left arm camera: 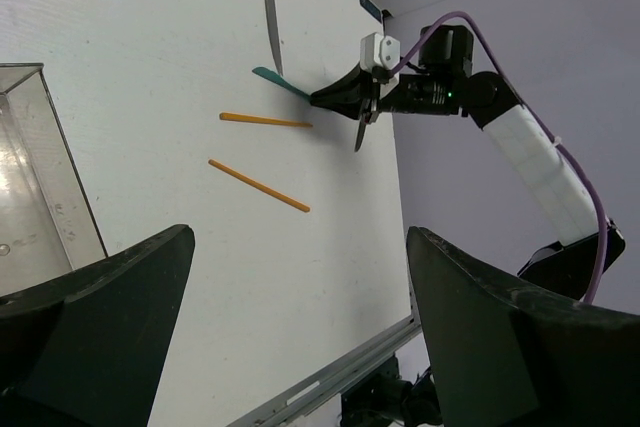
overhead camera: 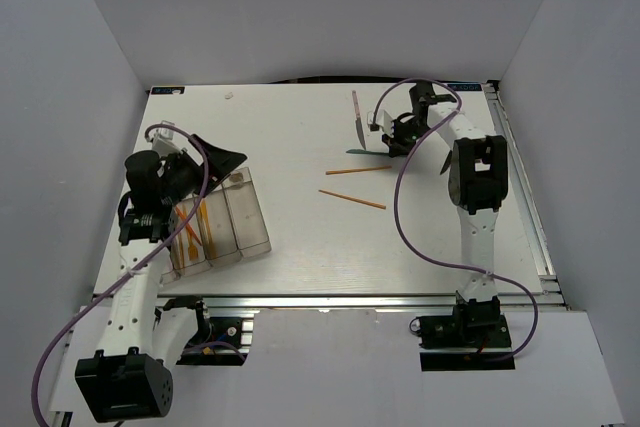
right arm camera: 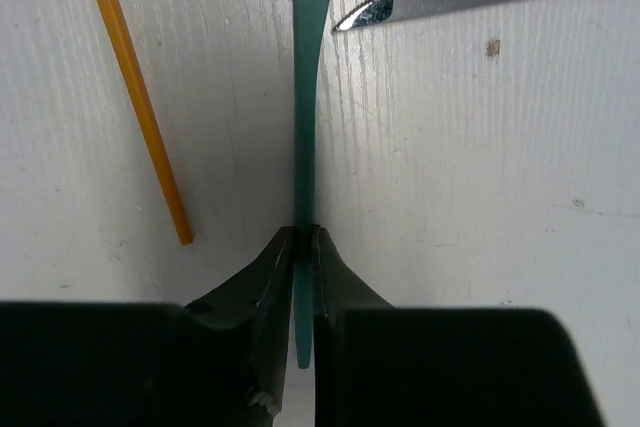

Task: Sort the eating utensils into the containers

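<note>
Robot test cell in a lab
Plain white panels [overhead camera: 60, 147] box in a white table [overhead camera: 300, 127]; aluminium framing [overhead camera: 350, 302] runs along its lower edge, where the left arm [overhead camera: 135, 297] and right arm [overhead camera: 478, 217] are bolted.

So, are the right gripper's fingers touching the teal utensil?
Touching. The right wrist view shows the right gripper closed on the teal utensil, both fingers pressed against its thin handle with no gap.
</note>
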### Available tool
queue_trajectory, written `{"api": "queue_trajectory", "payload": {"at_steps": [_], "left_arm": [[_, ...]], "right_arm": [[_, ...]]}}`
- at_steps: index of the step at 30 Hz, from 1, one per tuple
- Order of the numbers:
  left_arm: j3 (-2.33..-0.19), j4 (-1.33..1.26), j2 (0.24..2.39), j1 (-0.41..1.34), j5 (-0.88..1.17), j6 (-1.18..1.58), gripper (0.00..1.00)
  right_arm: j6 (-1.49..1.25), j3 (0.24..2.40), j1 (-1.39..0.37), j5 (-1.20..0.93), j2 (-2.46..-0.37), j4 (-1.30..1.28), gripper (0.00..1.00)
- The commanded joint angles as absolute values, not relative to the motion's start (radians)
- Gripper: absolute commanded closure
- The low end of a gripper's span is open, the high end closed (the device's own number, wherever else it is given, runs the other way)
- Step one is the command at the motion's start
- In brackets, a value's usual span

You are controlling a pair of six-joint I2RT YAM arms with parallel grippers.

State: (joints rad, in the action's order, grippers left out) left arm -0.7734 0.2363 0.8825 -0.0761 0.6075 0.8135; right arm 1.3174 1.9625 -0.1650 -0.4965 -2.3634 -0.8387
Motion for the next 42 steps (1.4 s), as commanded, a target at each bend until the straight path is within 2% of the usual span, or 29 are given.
{"api": "queue_trajectory", "payload": {"at_steps": [1,7,10,17,20,24,29,34,40,42], "left_arm": [[-0.776,0.252,0.851,-0.069,0.574,0.837,0.02],[-0.775,0.256,0.876,0.041,0.470,0.879,0.02],[-0.787,0.256,0.916,0.161,0.391,0.894,0.02],[-0.799,0.161,1.025,0.274,0.301,0.954,0.04],[-0.798,0.092,1.087,0.313,0.267,0.992,0.09],[-0.860,0.069,1.210,0.353,0.236,1.020,0.22],[-0.897,0.074,1.261,0.371,0.158,1.039,0.25],[-0.908,0.092,1.269,0.382,0.146,1.039,0.30],[-0.884,0.118,1.244,0.385,0.144,1.045,0.44],[-0.870,0.118,1.236,0.384,0.144,1.048,0.52]], "right_arm": [[1.321,1.902,-0.156,-0.410,-2.367,-0.833,0.88],[1.243,1.852,-0.153,-0.480,-2.271,-0.804,1.00],[1.221,1.848,-0.153,-0.552,-2.206,-0.825,1.00],[1.007,1.855,-0.187,-0.779,-2.085,-0.902,1.00],[0.804,1.853,-0.265,-0.839,-2.060,-0.880,1.00],[0.493,1.799,-0.402,-0.862,-2.011,-0.746,1.00],[0.188,1.692,-0.540,-0.865,-1.950,-0.516,1.00],[0.077,1.700,-0.620,-0.864,-1.947,-0.427,1.00],[0.008,1.680,-0.632,-0.876,-1.922,-0.356,1.00],[0.012,1.681,-0.632,-0.876,-1.921,-0.359,1.00]]}}
